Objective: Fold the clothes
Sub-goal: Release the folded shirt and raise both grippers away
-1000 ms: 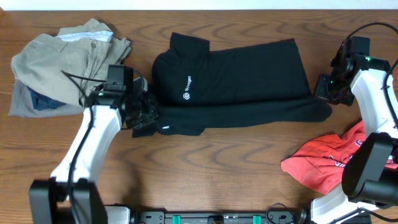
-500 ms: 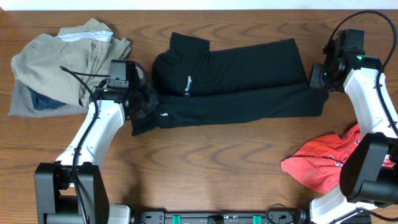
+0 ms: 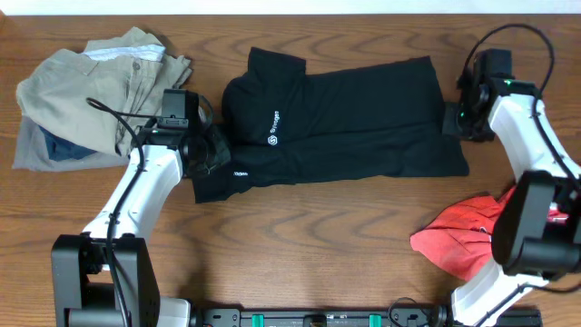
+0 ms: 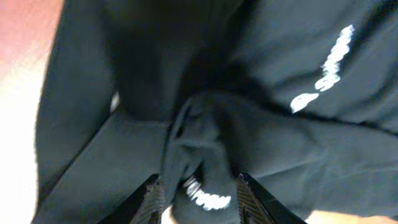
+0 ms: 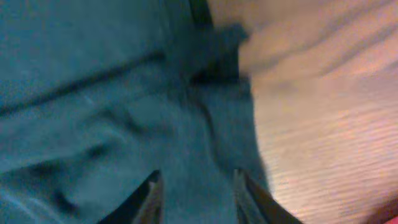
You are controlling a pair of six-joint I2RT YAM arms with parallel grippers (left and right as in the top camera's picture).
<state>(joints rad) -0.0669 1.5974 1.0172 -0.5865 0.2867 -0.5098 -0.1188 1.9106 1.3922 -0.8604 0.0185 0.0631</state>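
Shirt (image 3: 363,109): black, lying lengthwise across the far middle of the table (image 3: 318,245), collar to the left, white logo (image 3: 273,138) facing up. A lower layer is doubled up, so 2 long edges show. The front edge runs slightly aslant, nearer the table front at its left end. The right end is roughly square.

Left gripper (image 3: 213,159): at the shirt's front-left corner. The wrist view shows a bunched fold of black cloth with white print between the part-open fingers (image 4: 155,198).

Right gripper (image 3: 454,120): at the shirt's right edge. The wrist view is blurred, but cloth fills the gap between the fingers (image 5: 152,198) and they are part open. Bare wood is just to the right.

Khaki garment (image 3: 91,82) is heaped at far left over a blue garment (image 3: 59,150), near the left arm but apart from the shirt. Red tee (image 3: 463,241) is crumpled at front right, apart from the shirt's corner.

Open room: a wide band of bare wood in front of the shirt, between the 2 arms.
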